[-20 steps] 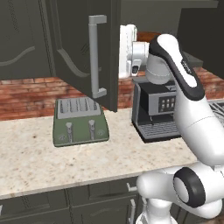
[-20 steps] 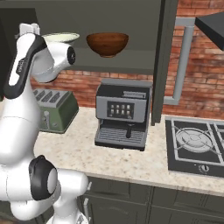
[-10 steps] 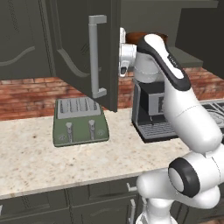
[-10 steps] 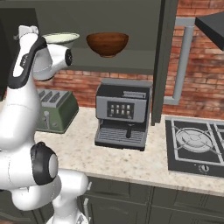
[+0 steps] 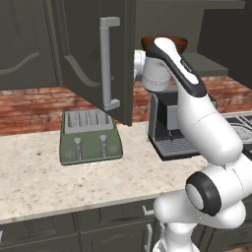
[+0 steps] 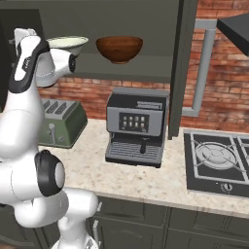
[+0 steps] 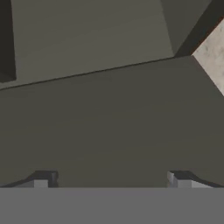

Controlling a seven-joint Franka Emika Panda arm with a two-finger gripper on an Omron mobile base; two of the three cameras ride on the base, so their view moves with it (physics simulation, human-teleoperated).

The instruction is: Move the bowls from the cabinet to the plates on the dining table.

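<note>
The cabinet (image 6: 146,19) stands open, its door (image 5: 88,49) swung out to the left. On its shelf (image 6: 121,73) sit the two bowls. The cream-white one (image 6: 68,44) is on the left and the reddish-brown one (image 6: 119,48) (image 5: 179,44) is to its right. My wrist (image 6: 56,63) reaches in at the shelf's left end, just below the cream bowl. In the hand view my gripper (image 7: 110,180) is open and holds nothing, facing a dark cabinet surface. The plates and the dining table are out of view.
A green toaster (image 5: 91,135) and a coffee machine (image 6: 136,126) stand on the speckled counter (image 5: 74,177) under the cabinet. A hob (image 6: 219,160) lies to the right, beneath a range hood (image 6: 236,24). A second cabinet door (image 6: 177,73) hangs beside the coffee machine.
The arm's upper links have swung round and the hand has moved slightly further left into the cabinet. Both bowls stay put and the jaws stay wide.
</note>
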